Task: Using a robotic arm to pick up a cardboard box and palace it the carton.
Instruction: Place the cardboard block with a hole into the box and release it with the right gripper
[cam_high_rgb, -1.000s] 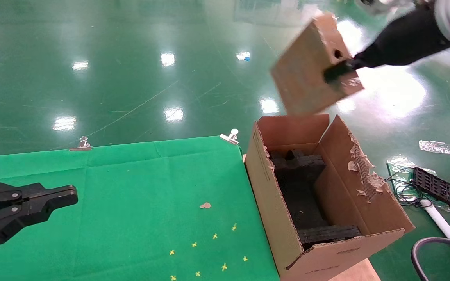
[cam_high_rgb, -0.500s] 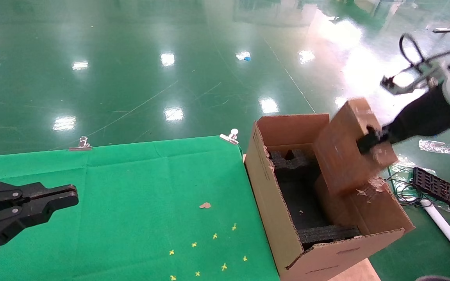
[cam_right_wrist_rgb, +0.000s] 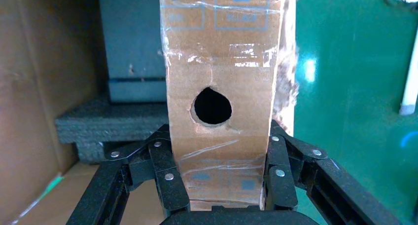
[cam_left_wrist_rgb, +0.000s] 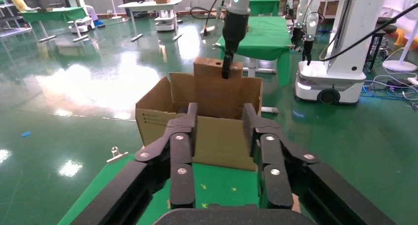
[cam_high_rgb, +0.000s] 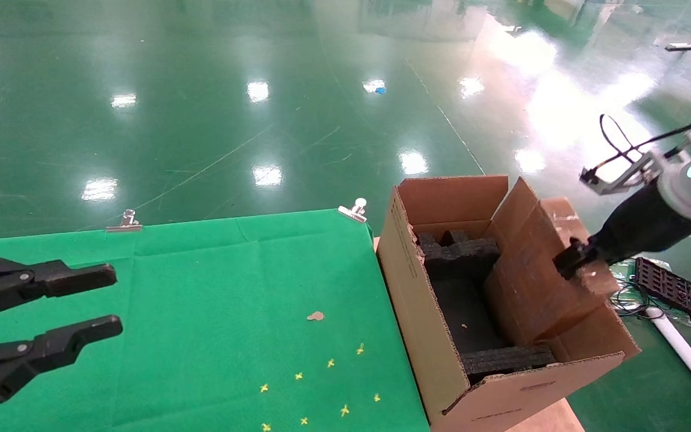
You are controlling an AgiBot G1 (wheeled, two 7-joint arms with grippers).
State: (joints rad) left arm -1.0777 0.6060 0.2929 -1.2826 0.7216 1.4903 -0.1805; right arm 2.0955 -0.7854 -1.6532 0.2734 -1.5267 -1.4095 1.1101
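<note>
The small reddish-brown cardboard box (cam_high_rgb: pixel 531 288) stands tilted with its lower part inside the large tan carton (cam_high_rgb: pixel 420 318), against the carton's right wall. My right gripper (cam_high_rgb: pixel 570 261), on the white arm with the green ring light (cam_high_rgb: pixel 690 186), is shut on the box's upper end. In the right wrist view the fingers (cam_right_wrist_rgb: pixel 170 170) clamp both sides of the box (cam_right_wrist_rgb: pixel 222 62) just below its round hole (cam_right_wrist_rgb: pixel 212 105). Black foam padding (cam_high_rgb: pixel 459 258) lies inside the carton. My left gripper (cam_high_rgb: pixel 113 300) is open and empty over the green cloth at the left; it faces the carton (cam_left_wrist_rgb: pixel 207 136).
A green cloth (cam_high_rgb: pixel 213 300) held by metal clips (cam_high_rgb: pixel 352 210) covers the table left of the carton, with small yellow marks (cam_high_rgb: pixel 321 384). On the floor to the right lie a black grid piece (cam_high_rgb: pixel 675 291), cables and a white pipe (cam_high_rgb: pixel 681 348).
My right gripper has come down with the box from above the carton's far side into the carton. My left gripper's fingers have spread from shut to open.
</note>
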